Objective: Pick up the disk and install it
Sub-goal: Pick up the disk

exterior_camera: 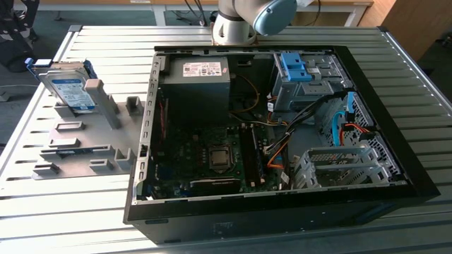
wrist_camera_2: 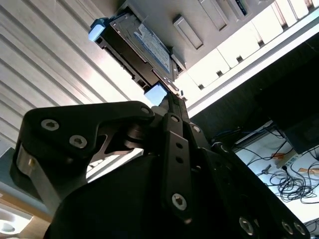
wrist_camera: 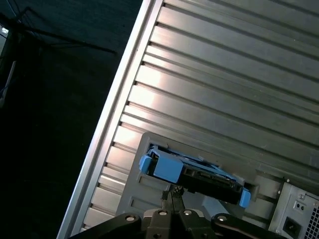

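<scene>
In the exterior view the disk [exterior_camera: 69, 91] stood on edge, leaning, in a grey holder [exterior_camera: 84, 143] on the counter [exterior_camera: 71, 222] at the exterior view's left, just beside the open case [exterior_camera: 416, 174]; the arm [exterior_camera: 244, 21] was cut off by the picture's upper edge; a bare metal cage [exterior_camera: 342, 164] sat inside the case close to loose cables [exterior_camera: 339, 124], which could well snag a disk brought in there.

In the second wrist view the jaws looked clenched on nothing, their tips lining up with the near blue rail [wrist_camera_2: 157, 93] of the disk [wrist_camera_2: 142, 45]; whether they touched it could not be told; the picture's upper edge cut off much of the holder.

In the first wrist view the disk [wrist_camera: 194, 174] lay edge-on, its label face turned away; the tips sat pressed together and pointed at that edge; by this reading, jaws brought down clenched would strike the edge instead of straddling it, and a knock might tip the leaning disk out of its slot; the depth between tips and disk was hard to judge.
</scene>
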{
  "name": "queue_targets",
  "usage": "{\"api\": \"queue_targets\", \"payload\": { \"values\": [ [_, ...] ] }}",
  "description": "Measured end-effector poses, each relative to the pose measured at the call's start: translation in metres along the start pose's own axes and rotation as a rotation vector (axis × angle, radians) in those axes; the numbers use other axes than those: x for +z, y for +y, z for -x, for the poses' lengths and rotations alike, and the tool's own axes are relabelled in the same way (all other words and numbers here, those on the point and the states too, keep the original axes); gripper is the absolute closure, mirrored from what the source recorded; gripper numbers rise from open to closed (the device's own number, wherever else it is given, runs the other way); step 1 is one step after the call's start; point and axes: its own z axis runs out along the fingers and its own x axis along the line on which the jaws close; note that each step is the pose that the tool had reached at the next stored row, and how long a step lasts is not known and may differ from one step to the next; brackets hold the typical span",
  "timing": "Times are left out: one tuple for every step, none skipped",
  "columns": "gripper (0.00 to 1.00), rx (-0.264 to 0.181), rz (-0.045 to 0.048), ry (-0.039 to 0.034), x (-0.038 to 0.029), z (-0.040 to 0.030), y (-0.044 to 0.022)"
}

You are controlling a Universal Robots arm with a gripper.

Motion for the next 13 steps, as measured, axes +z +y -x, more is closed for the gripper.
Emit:
{"api": "queue_targets", "payload": {
  "values": [
    [0.89,-0.003,0.0000,0.0001,0.0000,0.0000,0.0000],
    [0.89,-0.006,0.0000,0.0002,0.0000,0.0000,0.0000],
    [0.89,-0.009,0.0000,0.0004,0.0000,0.0000,0.0000],
    [0.89,-0.011,0.0000,0.0005,0.0000,0.0000,0.0000],
    [0.89,-0.014,0.0000,0.0006,0.0000,0.0000,0.0000],
    [0.89,-0.017,0.0000,0.0008,0.0000,0.0000,-0.0001],
    [0.89,-0.019,0.0000,0.0009,0.0000,0.0000,-0.0001],
    [0.89,-0.022,0.0001,0.0010,0.0000,0.0000,-0.0001],
    [0.89,-0.024,0.0001,0.0010,0.0000,0.0000,-0.0001],
    [0.89,-0.027,0.0001,0.0012,0.0000,0.0000,-0.0001],
    [0.89,-0.030,0.0001,0.0012,0.0000,0.0000,-0.0001],
    [0.89,-0.032,0.0001,0.0013,0.0000,0.0000,-0.0001],
    [0.89,-0.035,0.0001,0.0014,0.0000,0.0000,-0.0001]
  ]
}}
